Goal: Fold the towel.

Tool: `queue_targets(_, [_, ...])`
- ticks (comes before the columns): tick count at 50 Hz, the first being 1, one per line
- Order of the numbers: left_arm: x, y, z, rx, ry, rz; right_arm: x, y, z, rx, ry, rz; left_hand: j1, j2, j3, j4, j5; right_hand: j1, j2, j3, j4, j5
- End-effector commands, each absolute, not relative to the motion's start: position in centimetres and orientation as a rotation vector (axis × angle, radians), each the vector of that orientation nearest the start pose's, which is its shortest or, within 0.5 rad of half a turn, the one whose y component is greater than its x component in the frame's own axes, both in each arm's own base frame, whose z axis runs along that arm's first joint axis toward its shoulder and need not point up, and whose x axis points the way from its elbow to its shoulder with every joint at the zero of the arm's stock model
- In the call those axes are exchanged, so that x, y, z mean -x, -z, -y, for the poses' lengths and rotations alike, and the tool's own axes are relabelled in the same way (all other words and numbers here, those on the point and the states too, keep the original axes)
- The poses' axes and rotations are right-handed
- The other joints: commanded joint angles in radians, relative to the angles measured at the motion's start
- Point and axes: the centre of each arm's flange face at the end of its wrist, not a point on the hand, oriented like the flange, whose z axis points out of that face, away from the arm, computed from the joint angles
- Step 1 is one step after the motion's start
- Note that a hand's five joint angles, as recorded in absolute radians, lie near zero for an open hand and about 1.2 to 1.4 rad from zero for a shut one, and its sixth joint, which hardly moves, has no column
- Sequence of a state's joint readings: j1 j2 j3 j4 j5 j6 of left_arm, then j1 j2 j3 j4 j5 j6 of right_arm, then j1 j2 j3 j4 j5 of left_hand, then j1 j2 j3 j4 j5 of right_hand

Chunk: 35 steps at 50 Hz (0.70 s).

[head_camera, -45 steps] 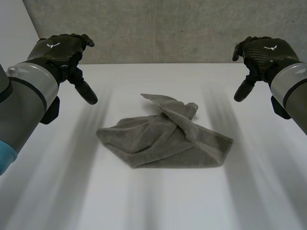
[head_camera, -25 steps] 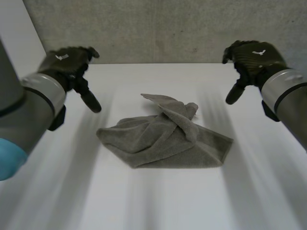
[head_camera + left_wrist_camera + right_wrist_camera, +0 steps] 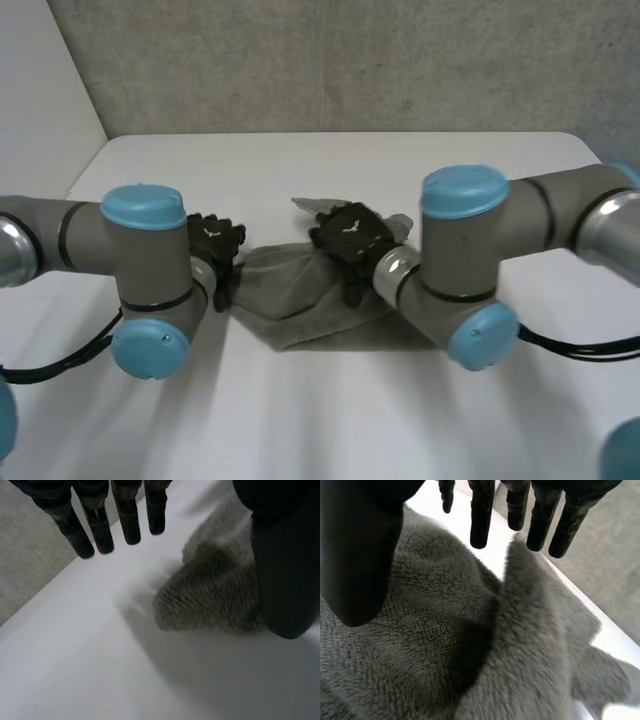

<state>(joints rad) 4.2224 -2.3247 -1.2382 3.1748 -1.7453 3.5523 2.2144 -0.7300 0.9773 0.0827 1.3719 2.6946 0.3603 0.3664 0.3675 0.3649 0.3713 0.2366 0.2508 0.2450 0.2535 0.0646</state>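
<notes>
A grey towel [image 3: 300, 300] lies crumpled in the middle of the white table [image 3: 300, 420]. My left hand [image 3: 215, 245] hangs at the towel's left corner, its straight fingers [image 3: 100, 527] over bare table and its thumb beside the towel's edge [image 3: 210, 595]. Over the middle of the heap hovers my right hand [image 3: 350, 235], open, with straight fingers [image 3: 480, 520] above the towel's raised folds [image 3: 470, 645]. Neither hand holds cloth.
Both forearms reach in low from the sides, with their blue-capped elbows [image 3: 465, 200] over the table's front half. A grey wall [image 3: 350, 60] runs behind the table's far edge.
Both hands have swung in from the table's far corners and come down to the towel, the left to its left corner, the right over its middle. The towel has not moved.
</notes>
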Motion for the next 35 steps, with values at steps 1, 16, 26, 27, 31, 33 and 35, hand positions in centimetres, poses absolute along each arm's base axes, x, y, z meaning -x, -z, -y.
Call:
queue_targets(1, [29.8,-11.8,31.3,-0.982,1.675,-2.337,-40.0,-14.3,27.9,1.433,1.701,-1.900,0.161,0.155,0.154,0.156,-0.025,0.150,0.136,0.142,0.133,0.148])
queue_targets(16, [31.5,-16.7,34.8,-0.871,1.944,-2.172,-41.0,-21.7,30.7,1.348,1.982,-1.768,1.036,1.030,1.029,1.031,0.850,1.160,1.145,1.151,1.143,1.157])
queue_targets(26, [30.5,-37.4,35.7,-0.145,2.722,-1.523,-40.3,-38.3,30.5,0.840,2.664,-1.026,1.036,1.030,1.029,1.031,0.850,1.160,1.145,1.151,1.143,1.157])
queue_targets(27, [29.9,-40.3,34.9,-0.023,2.821,-1.396,-39.6,-39.8,30.5,0.768,2.742,-0.914,1.036,1.030,1.029,1.031,0.850,1.160,1.145,1.151,1.143,1.157])
queue_targets(31, [29.7,-43.2,33.0,0.038,2.908,-1.277,-37.6,-40.3,31.4,0.735,2.816,-0.883,1.036,1.030,1.029,1.031,0.850,1.160,1.145,1.151,1.143,1.157])
queue_targets(33, [29.8,-41.4,32.8,-0.034,2.840,-1.391,-37.5,-39.2,31.5,0.780,2.778,-0.956,1.036,1.030,1.029,1.031,0.850,1.160,1.145,1.151,1.143,1.157])
queue_targets(35, [30.1,-39.5,32.6,-0.099,2.778,-1.486,-37.7,-37.9,31.5,0.848,2.719,-1.030,1.036,1.030,1.029,1.031,0.850,1.160,1.145,1.151,1.143,1.157])
